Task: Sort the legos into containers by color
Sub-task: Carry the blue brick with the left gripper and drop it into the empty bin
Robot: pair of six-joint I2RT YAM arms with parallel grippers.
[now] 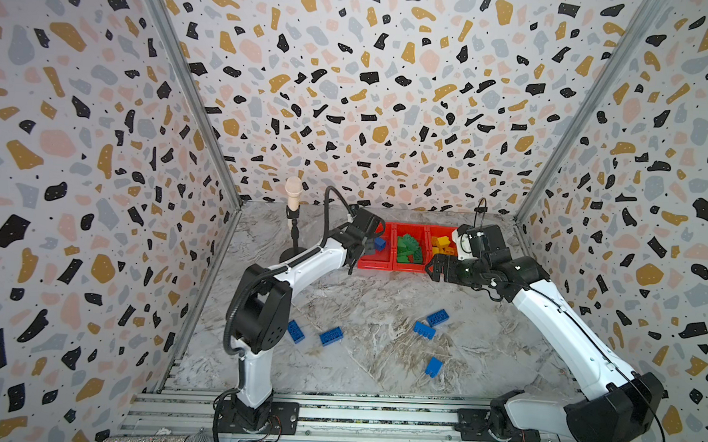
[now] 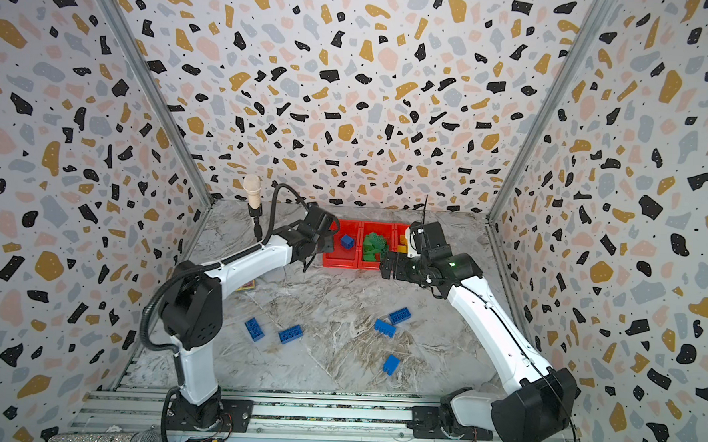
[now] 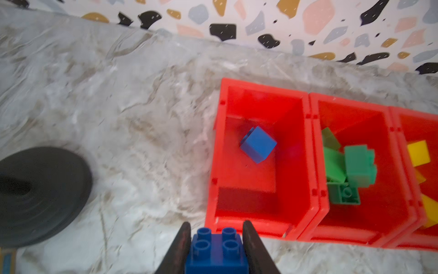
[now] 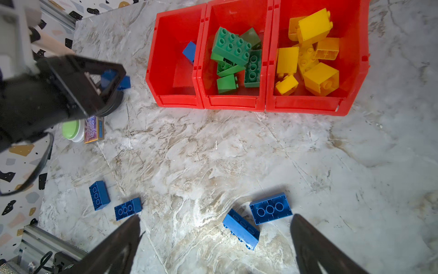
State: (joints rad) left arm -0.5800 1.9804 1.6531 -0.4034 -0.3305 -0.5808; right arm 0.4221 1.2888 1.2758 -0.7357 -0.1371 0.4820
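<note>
My left gripper [image 3: 216, 225] is shut on a blue square lego [image 3: 216, 249], held studs-up just outside the front left corner of the left container [image 3: 260, 227]. That red container holds one blue cube [image 3: 258, 147]. The middle container [image 4: 233, 104] has green legos [image 4: 231, 47], and the right one [image 4: 305, 106] has yellow legos [image 4: 312, 26]. Several blue legos lie loose on the marble table, among them a long pair [image 1: 437, 318] [image 1: 423, 329] and another [image 1: 331, 336]. My right gripper [image 4: 214, 220] hangs open and empty above the table, before the containers [image 1: 408, 267].
A microphone [image 1: 293, 189] on a stand with a round black base [image 3: 42, 194] stands left of the containers. A green button with a white rim [image 4: 71, 129] and a small patterned box [image 4: 93, 129] lie near it. Patterned walls close three sides, and an aluminium rail [image 1: 334, 412] runs along the front.
</note>
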